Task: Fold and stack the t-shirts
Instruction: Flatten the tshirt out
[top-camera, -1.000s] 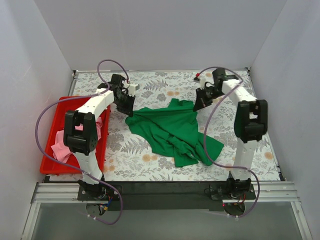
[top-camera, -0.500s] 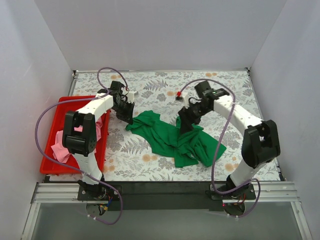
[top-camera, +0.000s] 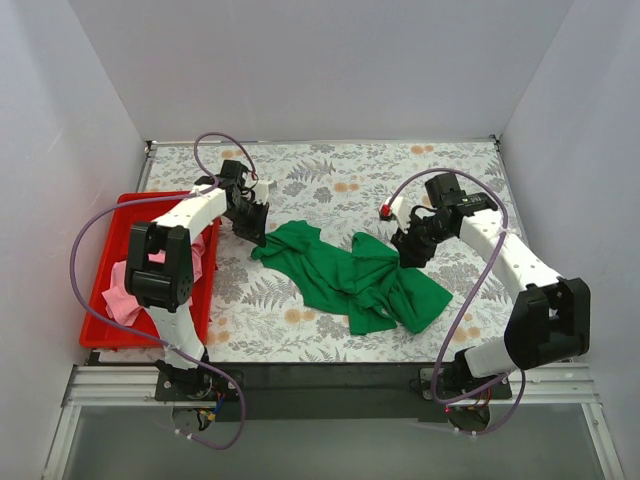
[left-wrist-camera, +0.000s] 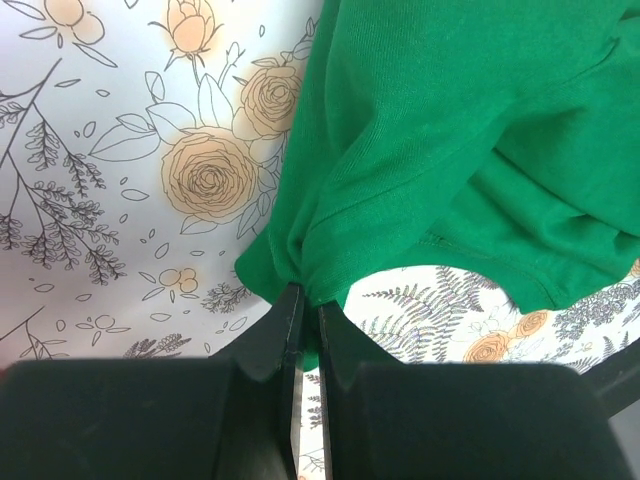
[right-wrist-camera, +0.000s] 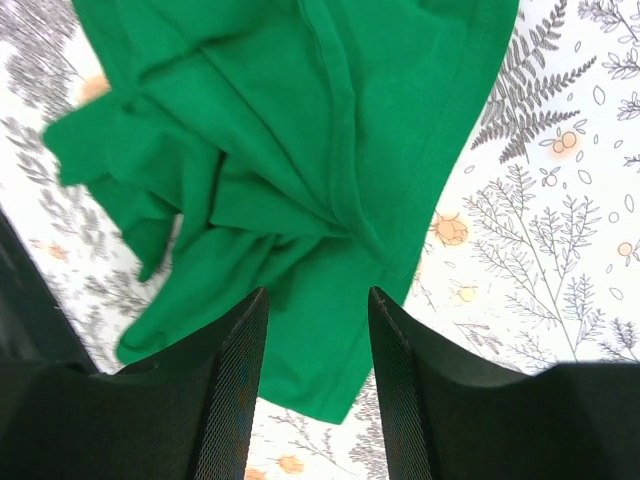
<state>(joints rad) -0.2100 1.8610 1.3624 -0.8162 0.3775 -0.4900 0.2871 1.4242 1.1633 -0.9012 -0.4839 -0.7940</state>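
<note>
Red tray is seen far left of the green t-shirt, with the pink t-shirt bunched inside it. Left hand is clamped on the green t-shirt's left corner, fingers pressed together on a pinch of hem. Green t-shirt is left crumpled and unfolded on the floral table, well apart from the pink one. Right hand is held over the green t-shirt's right side, fingers spread apart, nothing gripped; wrinkled folds are seen below the gap.
</note>
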